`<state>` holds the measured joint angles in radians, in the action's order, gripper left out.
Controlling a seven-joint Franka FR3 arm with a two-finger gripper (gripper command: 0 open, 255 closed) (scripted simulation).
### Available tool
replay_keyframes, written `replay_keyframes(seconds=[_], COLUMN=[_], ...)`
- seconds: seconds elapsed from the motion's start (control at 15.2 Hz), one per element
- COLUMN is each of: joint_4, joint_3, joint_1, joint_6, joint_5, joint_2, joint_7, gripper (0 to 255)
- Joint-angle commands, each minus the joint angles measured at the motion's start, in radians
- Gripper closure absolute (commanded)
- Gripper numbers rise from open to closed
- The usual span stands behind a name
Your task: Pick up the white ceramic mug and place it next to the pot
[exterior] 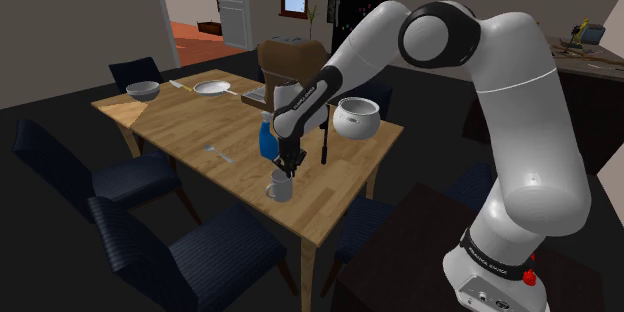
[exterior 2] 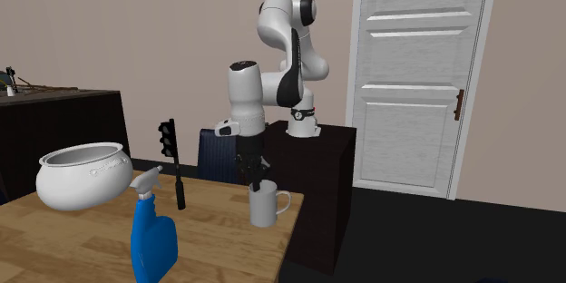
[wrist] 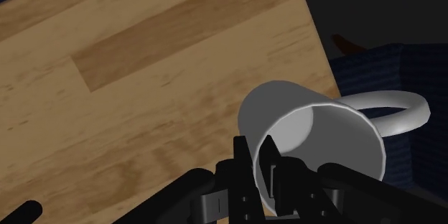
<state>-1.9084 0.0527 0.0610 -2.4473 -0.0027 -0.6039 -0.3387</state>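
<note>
One mug [exterior: 279, 188] [exterior 2: 263, 204] [wrist: 316, 140] is here, plain pale grey-white, smooth, with a round body and one loop handle [exterior 2: 284, 203] [wrist: 402, 108]. It is upright near the corner of the wooden counter [exterior: 190, 125] [exterior 2: 54, 236] [wrist: 108, 79], close to the edge. Its long axis is vertical and the mouth looks up. The handle points to the second exterior view's right, out toward the counter's edge.

One pincer [exterior: 288, 168] [exterior 2: 257, 181] [wrist: 255, 164] comes down on the mug from above. Its two fingers [wrist: 242, 165] are nearly together and clasp the mug's wall at the rim, one finger inside and one outside, on the side away from the handle.

On the counter I count also one white pot [exterior: 356, 117] [exterior 2: 82, 174], one blue spray bottle [exterior: 266, 140] [exterior 2: 152, 236] and one thin black upright tool [exterior: 323, 145] [exterior 2: 172, 159]. The pot is well apart from the mug; in the second exterior view the bottle and the tool are between them. At the far end of the counter in the shoulder view are one bowl [exterior: 142, 89] and one plate [exterior: 212, 87]
</note>
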Motion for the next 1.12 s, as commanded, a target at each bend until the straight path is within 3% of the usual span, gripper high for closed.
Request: replay_keyframes(seconds=[0.0,1.06], joint_4=[-0.005,-0.002], joint_3=[0.001,0.006], joint_1=[0.0,-0.005], joint_6=[0.017,0.174], joint_5=[0.001,0.008], joint_2=[0.022,0.176], joint_7=[-0.001,0.0], gripper=[255,255])
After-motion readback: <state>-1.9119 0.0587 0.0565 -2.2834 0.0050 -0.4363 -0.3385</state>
